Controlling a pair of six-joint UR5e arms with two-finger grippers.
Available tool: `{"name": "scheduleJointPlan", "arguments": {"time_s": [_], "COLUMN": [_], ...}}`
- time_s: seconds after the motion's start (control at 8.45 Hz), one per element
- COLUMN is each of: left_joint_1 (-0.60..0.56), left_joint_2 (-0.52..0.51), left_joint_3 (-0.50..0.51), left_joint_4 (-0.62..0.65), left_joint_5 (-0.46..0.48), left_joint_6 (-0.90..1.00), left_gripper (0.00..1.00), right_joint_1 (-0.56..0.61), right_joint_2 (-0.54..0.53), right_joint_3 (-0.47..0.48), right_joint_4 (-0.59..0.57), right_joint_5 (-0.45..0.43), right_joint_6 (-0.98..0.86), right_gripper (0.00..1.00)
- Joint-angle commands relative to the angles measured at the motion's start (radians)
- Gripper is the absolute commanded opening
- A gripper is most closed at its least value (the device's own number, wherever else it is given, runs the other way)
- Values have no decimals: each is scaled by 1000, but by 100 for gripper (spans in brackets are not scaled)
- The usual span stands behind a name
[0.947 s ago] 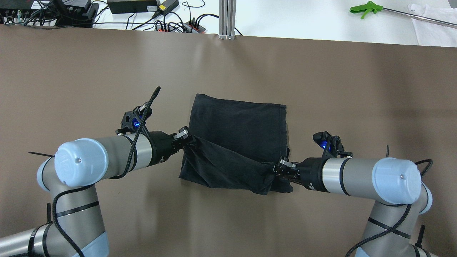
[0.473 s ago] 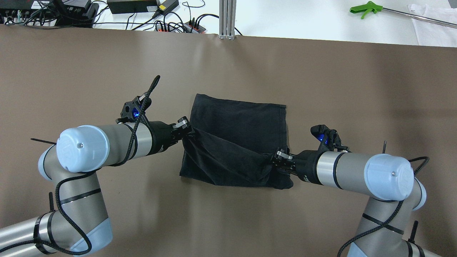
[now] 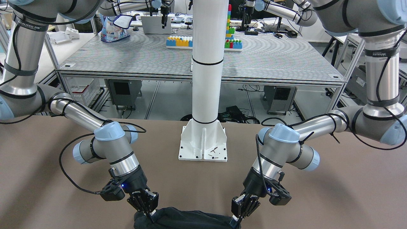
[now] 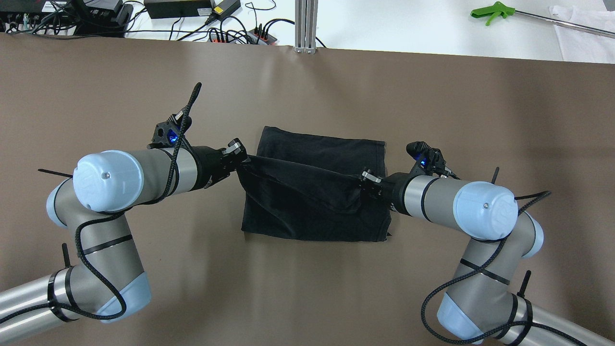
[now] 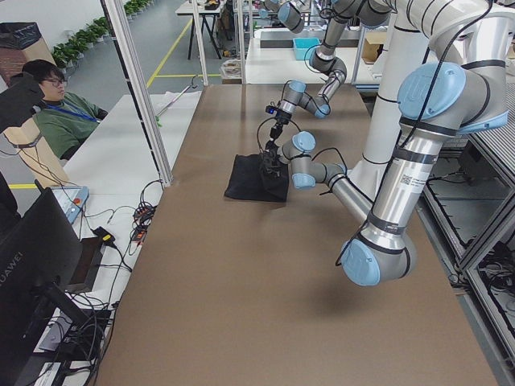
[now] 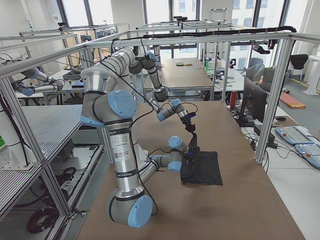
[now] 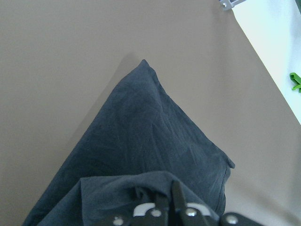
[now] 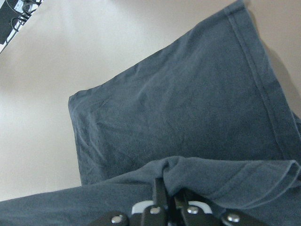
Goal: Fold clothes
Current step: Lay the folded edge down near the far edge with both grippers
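Overhead exterior: my left gripper (image 4: 239, 159) and right gripper (image 4: 363, 184) each pinch one end of a raised edge of the black garment (image 4: 317, 218), stretched between them over the rest, lying flat mid brown table (image 4: 120, 86).

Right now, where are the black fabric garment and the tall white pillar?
black fabric garment (image 4: 312, 223): overhead view, on the flat near portion.
tall white pillar (image 3: 206, 89): front-facing view, on the middle of the shaft.

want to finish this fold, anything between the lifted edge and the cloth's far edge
Nothing visible. The left gripper and right gripper pinch the lifted edge; the rest of the cloth lies flat and bare, with only table beyond.
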Motion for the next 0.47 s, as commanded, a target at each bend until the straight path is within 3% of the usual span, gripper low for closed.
{"name": "scheduleJointPlan", "arguments": {"time_s": [0.0, 0.35], "left_joint_1": [-8, -14], "left_joint_2": [-26, -84], "left_joint_3": [48, 122], "left_joint_4": [-2, -1], "left_joint_5": [4, 9], "left_joint_6": [-7, -13], "left_gripper": [0, 0], "right_joint_1": [5, 23], "right_joint_2": [49, 47], "right_joint_3": [-83, -88], "right_joint_4": [6, 5], "right_joint_5": [-33, -33], "right_joint_6": [-1, -1], "right_gripper": [0, 0]}}
